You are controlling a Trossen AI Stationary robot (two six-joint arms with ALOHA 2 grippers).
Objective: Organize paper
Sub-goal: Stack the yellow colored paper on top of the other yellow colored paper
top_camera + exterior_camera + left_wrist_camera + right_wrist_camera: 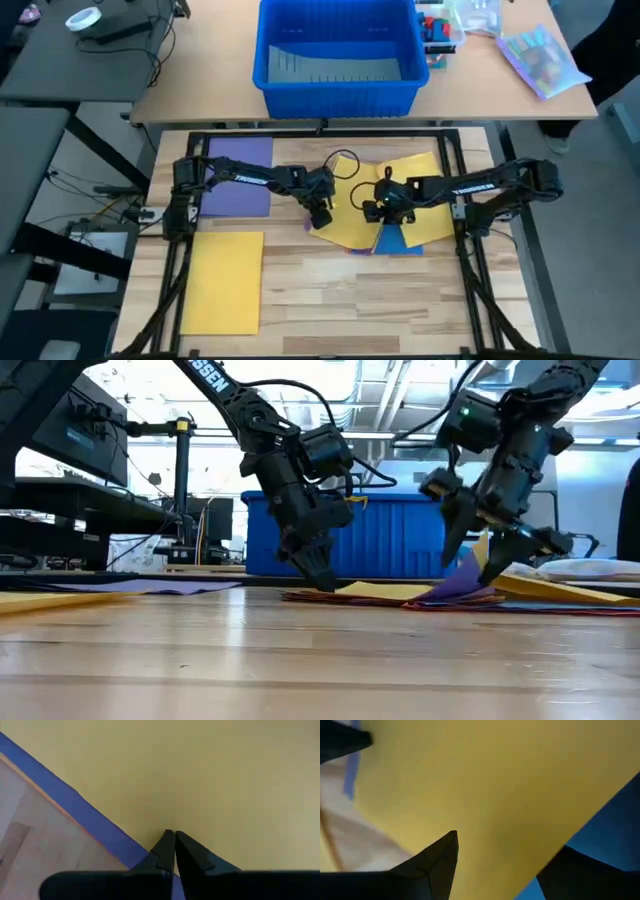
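Observation:
A pile of paper lies mid-table: yellow sheets (405,195) on top, a blue sheet (398,240) and a purple edge (310,226) under them. A single purple sheet (238,175) lies flat at the far left, and a single yellow sheet (222,282) at the near left. My left gripper (320,215) is shut, its tips down on the pile's left part. My right gripper (376,210) stands open over the pile's near edge. There a sheet edge (468,572) bulges up between its fingers. My left gripper presses its shut fingertips (172,837) down on the top yellow sheet (200,780), close to that sheet's edge, where a blue-purple strip (95,822) shows beneath. It comes slanting from above. The sheet lies flat on the pile at its left part but rises toward my right gripper. My right gripper stands astride the raised yellow edge (510,820); whether its fingers touch it, I cannot tell.
A big blue bin (338,55) stands on the far table, with a clear bag of colourful things (540,55) to its right. Black frame rails (465,250) run along both sides. Bare wood (380,305) lies toward the near edge.

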